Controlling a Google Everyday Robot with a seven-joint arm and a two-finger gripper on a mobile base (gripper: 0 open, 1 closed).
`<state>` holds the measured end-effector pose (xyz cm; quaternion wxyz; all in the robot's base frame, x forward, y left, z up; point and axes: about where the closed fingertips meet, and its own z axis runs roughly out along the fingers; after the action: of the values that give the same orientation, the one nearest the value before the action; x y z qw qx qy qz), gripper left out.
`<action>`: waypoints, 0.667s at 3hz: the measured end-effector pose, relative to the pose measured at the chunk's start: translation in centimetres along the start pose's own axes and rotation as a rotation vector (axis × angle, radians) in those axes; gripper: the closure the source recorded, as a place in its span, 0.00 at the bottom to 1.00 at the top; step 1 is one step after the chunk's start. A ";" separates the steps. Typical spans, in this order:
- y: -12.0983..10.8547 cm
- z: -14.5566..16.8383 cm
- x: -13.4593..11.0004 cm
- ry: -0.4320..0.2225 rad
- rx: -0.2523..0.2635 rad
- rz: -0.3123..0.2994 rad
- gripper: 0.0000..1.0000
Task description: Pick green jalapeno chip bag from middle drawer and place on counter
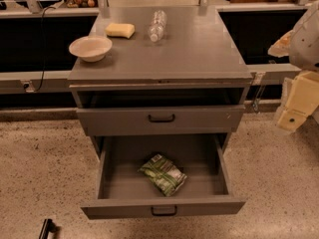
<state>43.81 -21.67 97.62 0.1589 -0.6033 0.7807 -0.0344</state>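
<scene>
The green jalapeno chip bag (163, 174) lies flat on the floor of the open middle drawer (114, 183), a little right of its centre and tilted diagonally. The drawer is pulled out towards me, and its dark loop handle (164, 211) is on the front panel. The counter (189, 49) is the grey top of the cabinet above. My gripper (292, 116), a cream-coloured part on the white arm (305, 39), hangs at the far right edge, to the right of the cabinet and well away from the bag, above the height of the counter.
On the counter stand a beige bowl (90, 48) at the front left, a yellow sponge (120, 30) and a clear plastic bottle (157, 26) lying behind it. A closed drawer front (160, 118) sits above the open drawer. Speckled floor (45, 168) surrounds the cabinet. A dark object (46, 228) lies at the bottom left.
</scene>
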 end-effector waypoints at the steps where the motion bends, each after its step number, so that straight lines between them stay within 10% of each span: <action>1: 0.0 0.0 0.0 0.000 0.000 0.000 0.00; 2: -0.3 2.5 -0.5 -0.047 0.003 0.015 0.00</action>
<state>44.94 -20.90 95.43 0.1783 -0.5977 0.7813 -0.0200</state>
